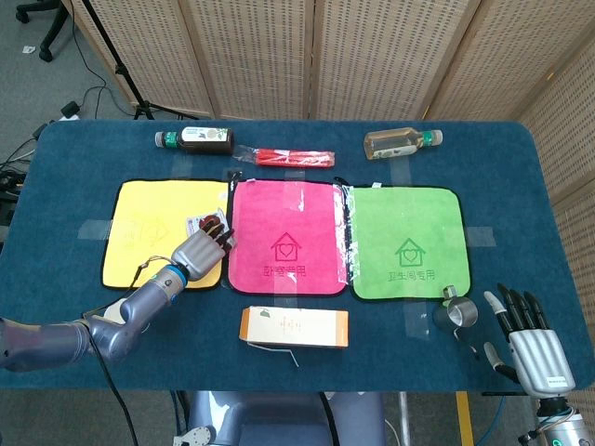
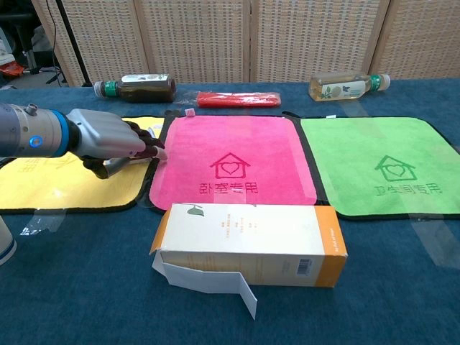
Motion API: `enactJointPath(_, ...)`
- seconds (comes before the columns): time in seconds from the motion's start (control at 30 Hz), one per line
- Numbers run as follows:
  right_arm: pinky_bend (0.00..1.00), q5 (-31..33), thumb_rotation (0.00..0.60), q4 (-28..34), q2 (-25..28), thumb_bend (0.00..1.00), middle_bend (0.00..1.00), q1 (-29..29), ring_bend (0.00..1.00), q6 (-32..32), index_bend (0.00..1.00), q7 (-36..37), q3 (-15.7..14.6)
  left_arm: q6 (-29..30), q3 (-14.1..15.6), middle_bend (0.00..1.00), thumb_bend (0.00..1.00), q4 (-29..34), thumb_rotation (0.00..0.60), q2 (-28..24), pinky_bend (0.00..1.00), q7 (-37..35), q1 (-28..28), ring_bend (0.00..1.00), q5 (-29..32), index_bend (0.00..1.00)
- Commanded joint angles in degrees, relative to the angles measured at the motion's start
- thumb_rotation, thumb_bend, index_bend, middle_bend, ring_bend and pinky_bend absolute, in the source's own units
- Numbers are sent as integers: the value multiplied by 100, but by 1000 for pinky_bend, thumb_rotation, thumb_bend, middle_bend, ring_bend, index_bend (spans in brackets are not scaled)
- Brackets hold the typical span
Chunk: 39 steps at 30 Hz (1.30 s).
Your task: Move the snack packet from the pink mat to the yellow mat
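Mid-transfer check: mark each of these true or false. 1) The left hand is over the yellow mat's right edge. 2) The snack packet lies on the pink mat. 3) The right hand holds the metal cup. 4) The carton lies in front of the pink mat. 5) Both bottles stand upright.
1) True: the left hand is over the right edge of the yellow mat.
2) False: the snack packet is held in the left hand's fingers, and the pink mat is bare.
3) False: the right hand is open, apart from the metal cup.
4) True: the carton lies on its side there.
5) False: the dark bottle and the clear bottle both lie on their sides.
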<state>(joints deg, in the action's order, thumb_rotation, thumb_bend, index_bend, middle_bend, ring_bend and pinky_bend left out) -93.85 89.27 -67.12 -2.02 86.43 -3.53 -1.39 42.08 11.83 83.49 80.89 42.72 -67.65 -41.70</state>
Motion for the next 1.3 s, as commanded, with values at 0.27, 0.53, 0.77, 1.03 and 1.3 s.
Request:
enactJointPath(0.27,0,-95,600,8,-39,440,0,-4,0,-6,18,-85,-60,223,174,0,902,150,600,-435,0,-29,296,0,-38,0)
enactJointPath(0.53,0,-136,600,39,-23,440,0,11,0,53,18,-91,-66,317,306,0,902,264,600,-767,0,-58,556,0,-34,0)
enactJointPath(0.77,0,-163,600,59,-27,440,0,11,0,43,18,-133,-87,440,331,0,880,283,600,-983,0,-243,836,0,-162,0)
enactJointPath(1.03,0,-171,600,136,-19,440,0,19,0,10,18,-266,-118,1309,-374,0,540,243,600,-866,0,-1775,1386,0,-1720,0)
enactJointPath(1.3,0,-282,600,206,13,427,0,58,0,139,18,-337,-134,2345,-732,0,178,1003,600,-872,0,-2922,1882,0,-3187,0)
